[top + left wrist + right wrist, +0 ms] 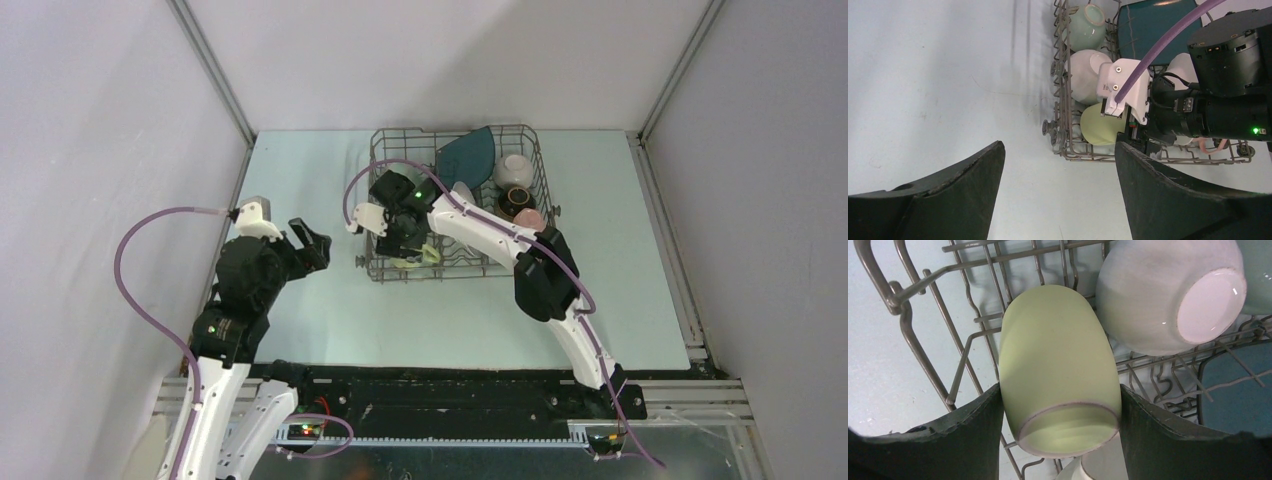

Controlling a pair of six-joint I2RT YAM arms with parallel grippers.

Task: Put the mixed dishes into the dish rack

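Nearest the camera, at the near-left corner of the pale blue-green worktop [300, 320], the left arm rises from its base and folds forward along the left edge. Its wrist is level, aimed right at the grey metal wire dish rack [375, 270]. The left gripper [312, 243] hangs over bare surface, black fingers spread wide with nothing between them; in its own camera the left gripper [1059, 150] frames the rack's near-left corner.

The rack stands at the middle of the far edge. The right arm reaches for it in a long diagonal from the near-right base, elbow raised and wrist bent down into the near-left part of the basket. From above, the right gripper [400, 238] is mostly hidden by its own black motor housing. Its wrist camera shows the right gripper [1058, 390] clamped on the smooth pale yellow-green mug [1058, 365], with one finger pressed to each side. The mug lies tilted on the wires just inside the rack's near-left corner. From above only a sliver of it shows [415, 258].

Just beyond it sits an upturned white glazed bowl [1148, 295], then a pale green bowl [1085, 22], cut off by the frame. A dark teal angular plate [465, 155] leans at the far side. Toward the rack's right side come another white bowl [515, 168], a brown bowl [517, 200] and a pink mug [532, 218], the last half hidden by the arm.
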